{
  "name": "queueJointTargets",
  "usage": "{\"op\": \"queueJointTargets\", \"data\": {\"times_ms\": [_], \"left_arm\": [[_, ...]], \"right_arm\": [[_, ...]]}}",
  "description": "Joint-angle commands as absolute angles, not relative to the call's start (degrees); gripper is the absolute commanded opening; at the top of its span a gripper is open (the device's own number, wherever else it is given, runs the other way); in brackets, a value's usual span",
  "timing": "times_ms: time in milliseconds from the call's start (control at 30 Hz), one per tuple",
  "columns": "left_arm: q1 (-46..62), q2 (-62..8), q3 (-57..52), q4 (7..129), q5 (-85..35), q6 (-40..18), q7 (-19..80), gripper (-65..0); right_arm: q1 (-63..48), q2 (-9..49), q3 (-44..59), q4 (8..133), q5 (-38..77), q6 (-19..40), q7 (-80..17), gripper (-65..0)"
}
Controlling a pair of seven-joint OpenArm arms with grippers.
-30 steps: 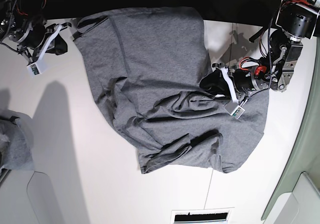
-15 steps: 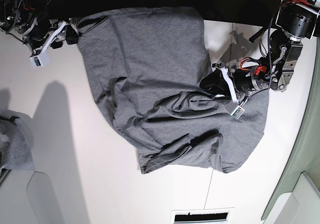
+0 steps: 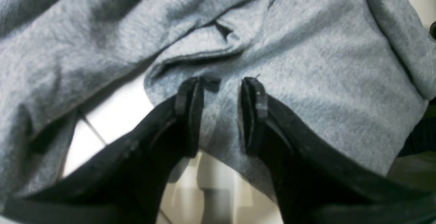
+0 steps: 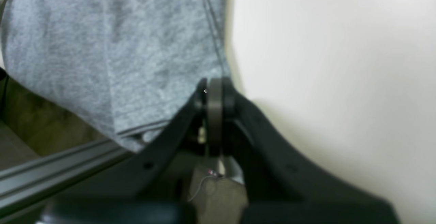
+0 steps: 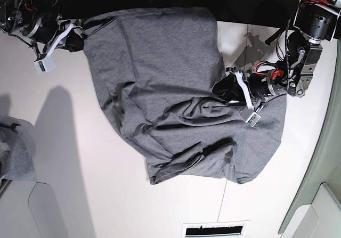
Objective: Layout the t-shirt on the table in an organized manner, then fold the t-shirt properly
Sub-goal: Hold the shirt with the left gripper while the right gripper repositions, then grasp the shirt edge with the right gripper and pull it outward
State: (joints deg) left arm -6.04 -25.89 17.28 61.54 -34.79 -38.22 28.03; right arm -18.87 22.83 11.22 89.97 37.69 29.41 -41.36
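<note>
Where base hides it, left gripper (image 3: 221, 84) gapes (over t-shirt (image 3: 306, 64)).

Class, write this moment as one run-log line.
stage: laying out | t-shirt: crumpled on table | left gripper: open over fabric | right gripper: shut at shirt edge
</note>
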Motion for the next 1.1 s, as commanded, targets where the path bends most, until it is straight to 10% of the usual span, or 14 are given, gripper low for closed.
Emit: {"op": "queueJointTargets", "data": {"times_ms": [0, 367, 567, 867, 1067], "left_arm": [[-5.6, -26.7, 17.5, 60.8, -29.2, -34.1, 33.2, -42.5], [-5.6, -26.7, 17.5, 60.8, -29.2, -34.1, 33.3, -42.4], [-5.6, -26.7, 17.5, 60.8, -29.2, -34.1, 32.9, -42.4], [-5.5, -26.5, 17.5, 60.8, -29.4, -34.1, 32.4, -42.4], [-5.6, -26.5, 17.5, 60.8, -29.4, -34.1, 32.4, -42.4]], "right_arm": [[-18.6, 23.6, 11.5, 90.8, 38.4, 30.0, -40.5, -65.0], [-18.4, 23.6, 12.4, 93.8, 38.1, 30.4, -40.5, -64.5], [-18.5, 23.6, 12.4, 93.1, 35.5, 28.3, -40.1, -36.0], [-18.5, 22.9, 12.3, 88.3, 37.9, 29.8, -40.1, -36.5], [-18.5, 19.9, 12.1, 87.6, 38.3, 32.0, -40.5, -48.9]]}}
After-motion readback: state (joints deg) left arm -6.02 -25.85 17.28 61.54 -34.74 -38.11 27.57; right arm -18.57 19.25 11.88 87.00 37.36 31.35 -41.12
